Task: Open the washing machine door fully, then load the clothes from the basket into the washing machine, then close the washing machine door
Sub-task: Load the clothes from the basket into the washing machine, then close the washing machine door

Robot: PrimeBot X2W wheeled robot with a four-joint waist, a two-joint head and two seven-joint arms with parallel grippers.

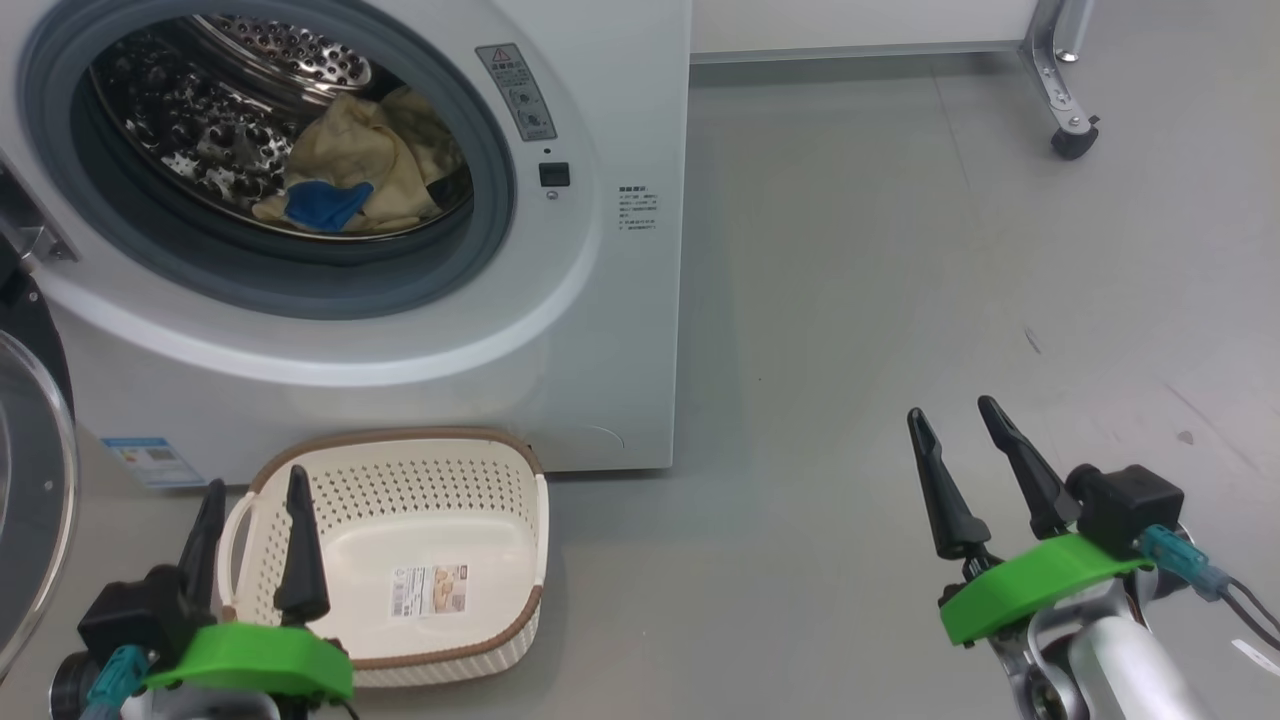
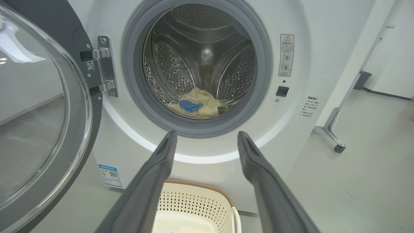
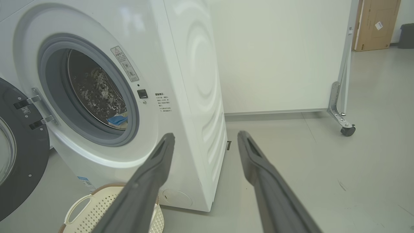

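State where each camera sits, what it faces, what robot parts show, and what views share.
Head view: on the head, looking down at the white front-loading washing machine and cream perforated plastic basket; open left gripper and right gripper.
Left wrist view: on that wrist, facing straight into the steel drum; own dark fingers.
Right wrist view: on that wrist, facing the machine's front obliquely; own fingers.
All share: cream-yellow clothes inside the drum.

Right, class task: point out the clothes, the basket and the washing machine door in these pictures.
clothes (image 1: 352,150): head view, cream fabric above its blue patch.
basket (image 1: 400,482): head view, perforated far wall.
washing machine door (image 2: 32,113): left wrist view, clear glass bowl.
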